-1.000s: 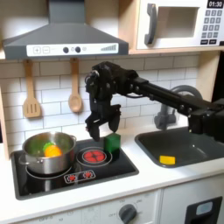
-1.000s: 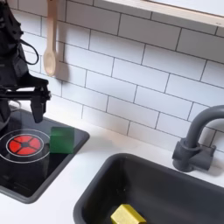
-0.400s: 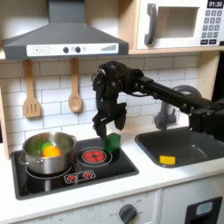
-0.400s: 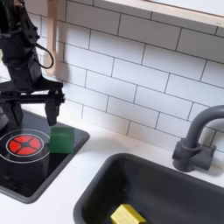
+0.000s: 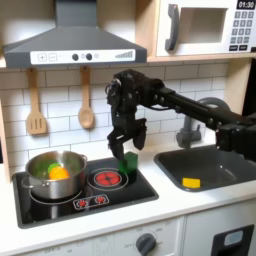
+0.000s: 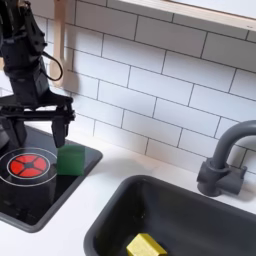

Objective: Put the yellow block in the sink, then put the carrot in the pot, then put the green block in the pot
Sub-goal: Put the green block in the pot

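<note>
Already the sink [image 5: 205, 172] is holding the yellow block [image 6: 146, 246], and the pot [image 5: 55, 172] the carrot [image 5: 60, 173]. Beside the pot, the gripper [image 6: 42, 126] is hanging wide-fingered over the green block [image 6: 70, 158], probably light and rigid; flat opposite faces suit gripping.

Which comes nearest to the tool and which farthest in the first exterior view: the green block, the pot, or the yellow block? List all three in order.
Measured from the tool:
1. The green block, just below the tool, on the stove's back right corner.
2. The pot, on the burner toward the first exterior view's left.
3. The yellow block, in the sink at the first exterior view's right.
</note>
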`<move>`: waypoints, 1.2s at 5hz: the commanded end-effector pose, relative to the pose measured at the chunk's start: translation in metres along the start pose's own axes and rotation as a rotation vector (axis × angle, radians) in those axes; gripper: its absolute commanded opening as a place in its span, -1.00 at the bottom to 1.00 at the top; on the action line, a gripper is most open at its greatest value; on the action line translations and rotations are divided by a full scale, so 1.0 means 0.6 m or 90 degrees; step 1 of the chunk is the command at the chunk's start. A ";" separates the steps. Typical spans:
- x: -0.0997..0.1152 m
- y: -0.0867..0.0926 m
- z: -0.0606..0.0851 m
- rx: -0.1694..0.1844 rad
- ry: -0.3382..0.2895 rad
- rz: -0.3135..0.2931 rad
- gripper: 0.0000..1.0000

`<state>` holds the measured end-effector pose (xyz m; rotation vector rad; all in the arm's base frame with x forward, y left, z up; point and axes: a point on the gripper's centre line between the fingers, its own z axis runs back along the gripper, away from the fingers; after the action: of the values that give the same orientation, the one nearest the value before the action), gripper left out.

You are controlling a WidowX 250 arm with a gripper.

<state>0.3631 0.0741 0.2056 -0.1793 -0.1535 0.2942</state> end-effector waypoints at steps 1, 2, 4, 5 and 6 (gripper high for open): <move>0.000 0.000 0.000 0.000 0.000 0.000 1.00; 0.000 0.000 -0.001 0.000 0.001 0.000 1.00; 0.003 -0.014 -0.012 -0.004 -0.003 0.002 1.00; 0.009 -0.032 -0.018 -0.002 -0.004 0.001 1.00; 0.009 -0.046 -0.035 0.001 0.012 -0.003 1.00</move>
<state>0.3807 0.0467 0.1920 -0.1817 -0.1395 0.2910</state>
